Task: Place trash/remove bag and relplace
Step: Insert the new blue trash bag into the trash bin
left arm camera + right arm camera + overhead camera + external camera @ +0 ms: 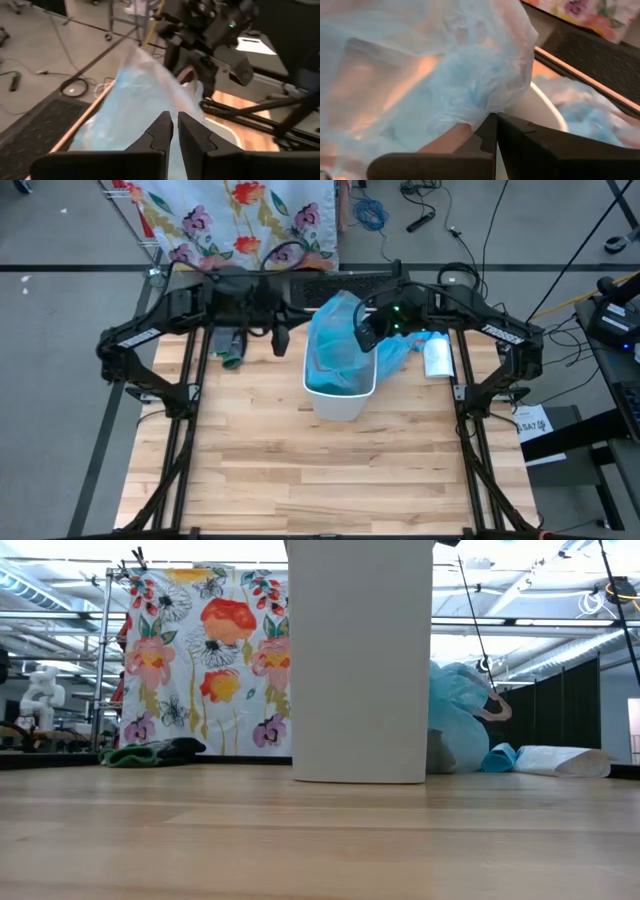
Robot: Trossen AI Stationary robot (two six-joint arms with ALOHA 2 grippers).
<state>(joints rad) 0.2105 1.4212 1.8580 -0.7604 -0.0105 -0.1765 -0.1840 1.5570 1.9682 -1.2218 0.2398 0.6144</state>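
Pinching the blue bag (338, 340), the right hand (362, 338) hovers over the bin (338, 402).

Overhead and tabletop-level views, both on the white bin (338, 396); wrist views close on the blue bag (135, 100).

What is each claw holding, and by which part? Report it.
The right claw is shut on the blue bag, pinching its film above the white bin. The left claw holds nothing, fingers slightly apart.
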